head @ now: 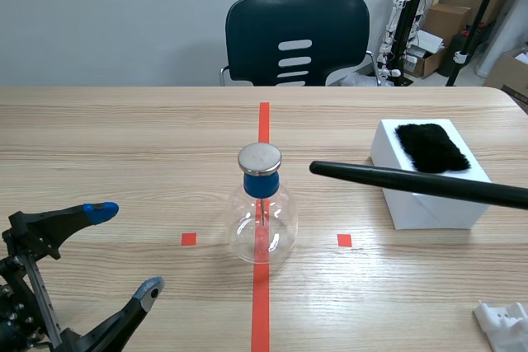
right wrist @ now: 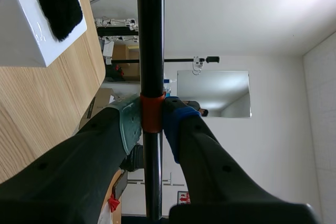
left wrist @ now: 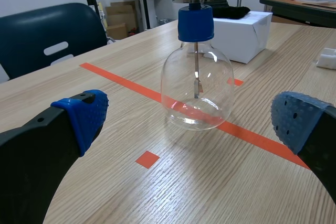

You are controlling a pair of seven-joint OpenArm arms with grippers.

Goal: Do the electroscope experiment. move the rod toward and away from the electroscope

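Observation:
The electroscope (head: 261, 218) is a clear glass flask with a blue stopper and a round metal cap, standing on the red centre line; in the left wrist view the electroscope (left wrist: 197, 85) is ahead of my fingers. A black rod (head: 417, 182) comes in from the right, its tip a short way right of the cap and apart from it. In the right wrist view the rod (right wrist: 151, 40) is pressed between my right gripper's (right wrist: 152, 121) pads at an orange band. My left gripper (head: 128, 253) stands open at the near left, nothing between its fingers.
A white box (head: 429, 177) with a black fur patch (head: 431, 147) on top sits at the right, under the rod. A white object (head: 503, 323) lies at the near right corner. A dark chair (head: 297, 39) stands beyond the far table edge.

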